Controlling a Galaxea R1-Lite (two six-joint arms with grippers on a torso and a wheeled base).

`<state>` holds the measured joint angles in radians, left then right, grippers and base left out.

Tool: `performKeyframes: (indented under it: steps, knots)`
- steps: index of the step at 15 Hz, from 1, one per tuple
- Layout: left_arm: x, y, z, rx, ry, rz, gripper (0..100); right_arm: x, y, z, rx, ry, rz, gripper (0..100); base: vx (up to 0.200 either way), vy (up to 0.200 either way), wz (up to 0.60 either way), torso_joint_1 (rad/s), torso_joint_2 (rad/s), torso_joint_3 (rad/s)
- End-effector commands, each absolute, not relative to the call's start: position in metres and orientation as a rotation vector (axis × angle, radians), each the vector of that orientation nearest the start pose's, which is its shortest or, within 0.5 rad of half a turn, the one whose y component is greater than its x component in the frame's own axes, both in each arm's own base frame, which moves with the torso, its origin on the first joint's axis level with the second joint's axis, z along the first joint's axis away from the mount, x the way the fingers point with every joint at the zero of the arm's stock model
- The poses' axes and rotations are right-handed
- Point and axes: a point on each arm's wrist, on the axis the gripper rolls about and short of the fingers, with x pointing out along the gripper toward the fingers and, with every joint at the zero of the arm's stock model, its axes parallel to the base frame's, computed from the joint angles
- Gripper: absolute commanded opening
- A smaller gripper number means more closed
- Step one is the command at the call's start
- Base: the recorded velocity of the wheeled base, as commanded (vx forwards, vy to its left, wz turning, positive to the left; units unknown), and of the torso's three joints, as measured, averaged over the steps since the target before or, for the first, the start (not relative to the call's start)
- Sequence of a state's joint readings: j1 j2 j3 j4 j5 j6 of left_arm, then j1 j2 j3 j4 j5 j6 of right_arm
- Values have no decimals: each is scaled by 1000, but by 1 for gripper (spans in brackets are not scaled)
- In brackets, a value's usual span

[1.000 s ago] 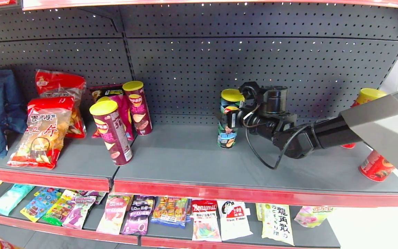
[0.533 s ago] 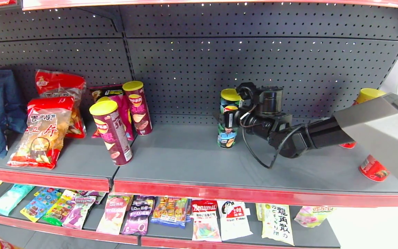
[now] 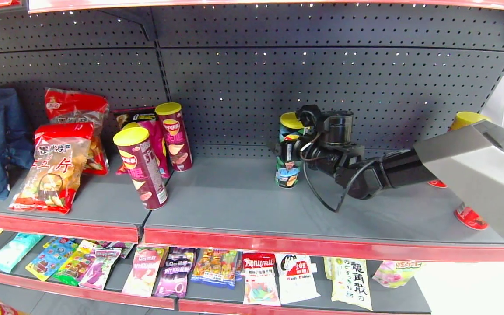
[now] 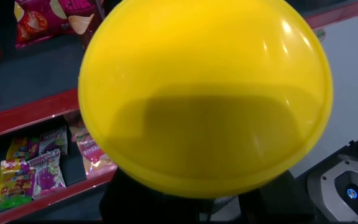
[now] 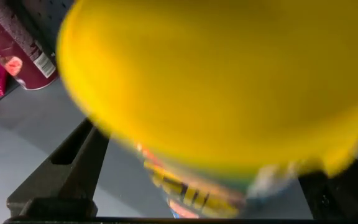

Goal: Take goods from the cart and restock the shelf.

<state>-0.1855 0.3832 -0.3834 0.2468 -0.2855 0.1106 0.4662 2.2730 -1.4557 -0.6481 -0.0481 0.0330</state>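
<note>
R gripper [image 3: 289,151] sits mid-frame in the head view, jaws set wide either side of the can [image 3: 287,174]. The can stands upright on the shelf [image 3: 234,205], just right of centre and close to the pegboard back. In the R wrist view bare shelf shows btwn one finger [image 5: 73,168] and the can body, so I read it as straddling, not squeezing. L gripper [image 4: 185,208] is closed narrow on a 2nd can [image 4: 204,93], lid toward the wrist cam. That one is held clear of the shelf, w/ packets [image 4: 36,174] on a lower row behind it.

Handling, as a guess: cardboard chip tube w/ snap-on plastic lid.
- Light, and stiff enough across the wall, but will dent if pinched hard.
- Glossy wrap, prob. a bit slippery.
- Tall and narrow, so a side knock tips it easily.
- Contents brittle, so no dropping.

Best hold is mid-body or slightly below, pads flat on opposite sides of the wall. Avoid the lid (pops off) and the very top (levers it over). Any pull-back should go straight along the jaw gap so neither finger drags the tube.

Neighbours: purple cans [image 3: 140,168] centre-left, well apart from it. Red cans [image 3: 470,217] at far right, partly behind the arm. Snack bags [image 3: 55,162] at left.
</note>
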Motion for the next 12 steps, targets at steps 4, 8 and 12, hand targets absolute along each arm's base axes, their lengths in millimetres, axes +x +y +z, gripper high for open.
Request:
performKeyframes:
  steps: [4,8,12]
  knots:
    - [-6,-5,162,95,227,-482,0,423,212,132,-8,172,407,0,0,0,0,0,0,0]
    - [-6,-5,162,95,224,-482,0,418,222,134,-3,168,427,0,0,0,0,0,0,0]
    - [-7,-5,156,95,237,-482,0,388,225,150,-25,173,403,0,0,0,0,0,0,0]
